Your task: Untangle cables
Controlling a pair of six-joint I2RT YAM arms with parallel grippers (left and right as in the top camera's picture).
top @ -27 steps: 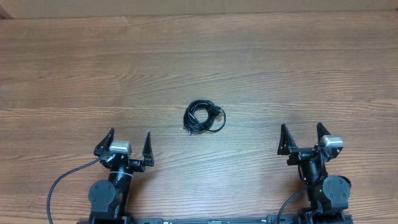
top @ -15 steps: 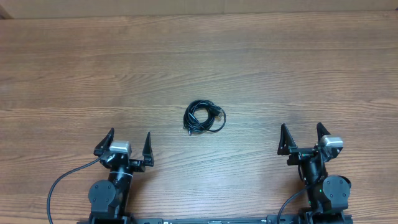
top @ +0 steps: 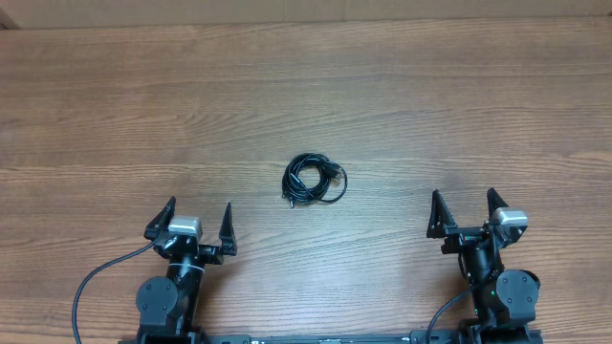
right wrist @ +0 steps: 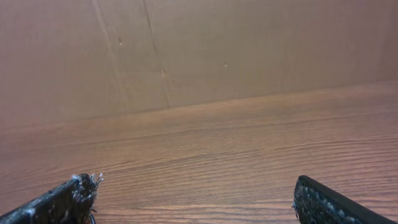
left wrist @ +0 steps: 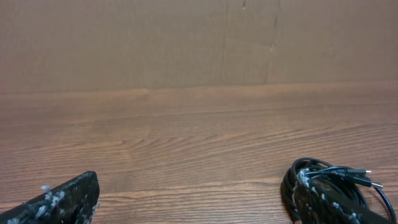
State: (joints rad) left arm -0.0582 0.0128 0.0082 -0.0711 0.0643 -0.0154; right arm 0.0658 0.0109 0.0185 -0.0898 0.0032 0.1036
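At the near edge of the table [top: 430,105], both arms sat folded over their bases, one at the near left and one at the near right. This posture left the middle of the table open and gave each arm a similar reach toward the centre.

The left gripper [top: 199,218] pointed toward the far side with its jaws spread wide and nothing between them. The right gripper [top: 464,208] was in the same condition: jaws released, empty. Judged from that spread, both were ready to take a thin cord.

The cables [top: 316,181] lay flat at the centre of the table, farther out than both grippers and between them, somewhat nearer the left one. They formed one tight coil of thin black cord. In the left wrist view the coil appeared low at the right, partly behind that gripper's right finger [left wrist: 314,202], with plug ends [left wrist: 365,177] projecting to the right. The right wrist view showed no cord, only wood.

No strand was separated, so the task appeared not yet begun. The projecting plug ends were probably the best first hold, since a free end can be drawn out of a coil.

Beyond the coil, the table ran to a cardboard wall [top: 287,10] at the far edge.
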